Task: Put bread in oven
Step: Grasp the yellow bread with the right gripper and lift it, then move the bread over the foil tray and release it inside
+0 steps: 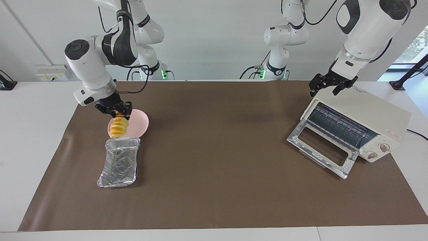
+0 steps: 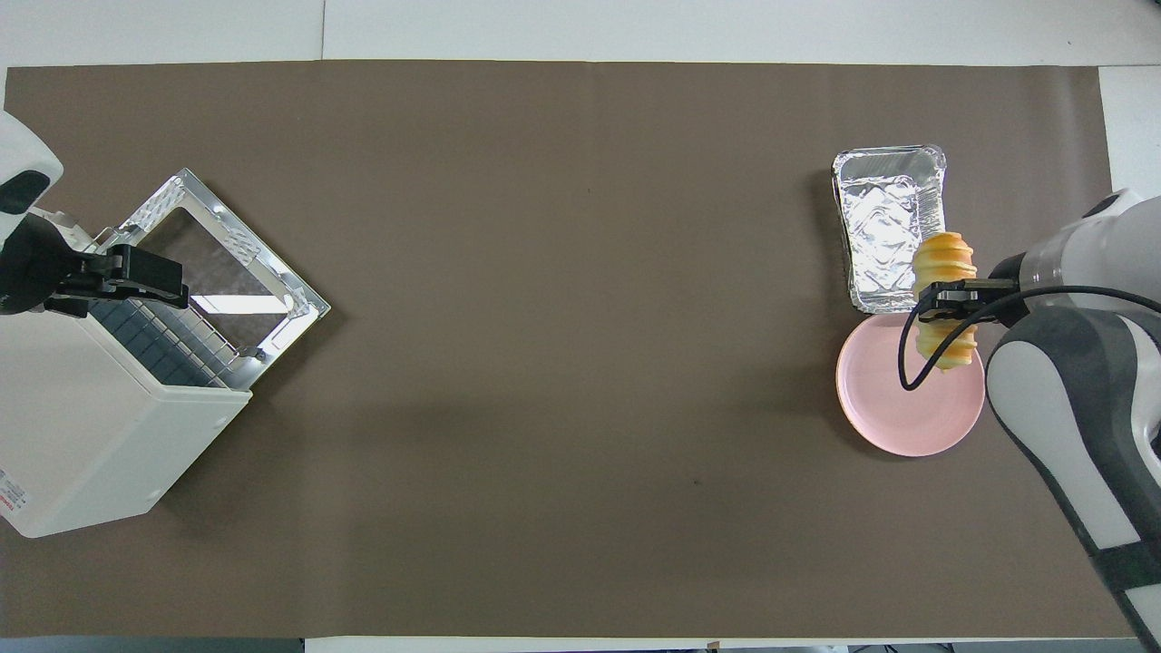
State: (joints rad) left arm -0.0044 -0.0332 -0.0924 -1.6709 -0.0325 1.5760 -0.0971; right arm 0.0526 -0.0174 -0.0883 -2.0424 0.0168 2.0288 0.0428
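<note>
No lettering can be read for certain. The oven [image 1: 362, 122] carries a small red mark on its front panel above the two knobs and faint grey print along its top edge, both too small to make out. A red-printed label [image 2: 9, 497] sits on its casing in the overhead view, equally illegible.

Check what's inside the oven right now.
Only the wire rack shows inside the oven; its door hangs open. The rest of the cavity is hidden by the housing.
</note>
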